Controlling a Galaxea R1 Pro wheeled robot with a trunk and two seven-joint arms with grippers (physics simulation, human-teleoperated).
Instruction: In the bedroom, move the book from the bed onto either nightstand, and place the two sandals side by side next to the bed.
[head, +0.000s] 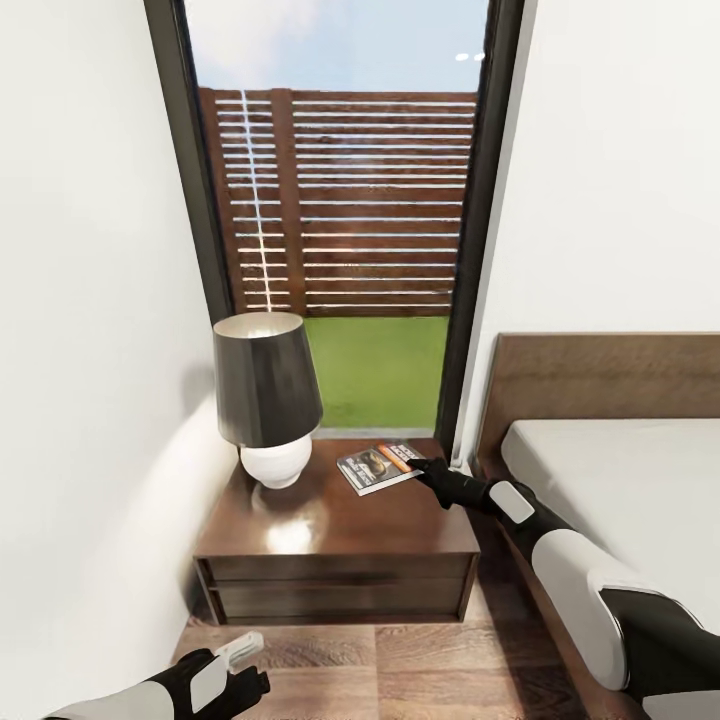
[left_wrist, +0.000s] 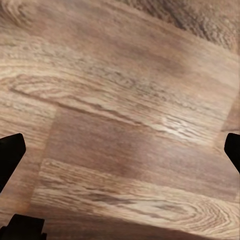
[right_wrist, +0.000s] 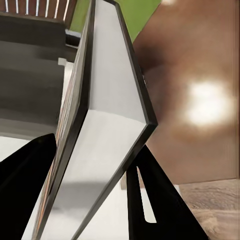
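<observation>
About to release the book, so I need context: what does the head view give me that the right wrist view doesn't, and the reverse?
Head view alone: the bed, the left gripper low over the floor, and the nightstand's whole top. Right wrist view alone: the book's page edges between the fingers. Both: the right gripper holding the book over the nightstand.

A home bedroom: bed (head: 620, 490) at lower right, nightstand (head: 335, 555) with lamp (head: 266, 395) at centre, tall window (head: 340, 215) above, plank floor (head: 420, 665).
</observation>
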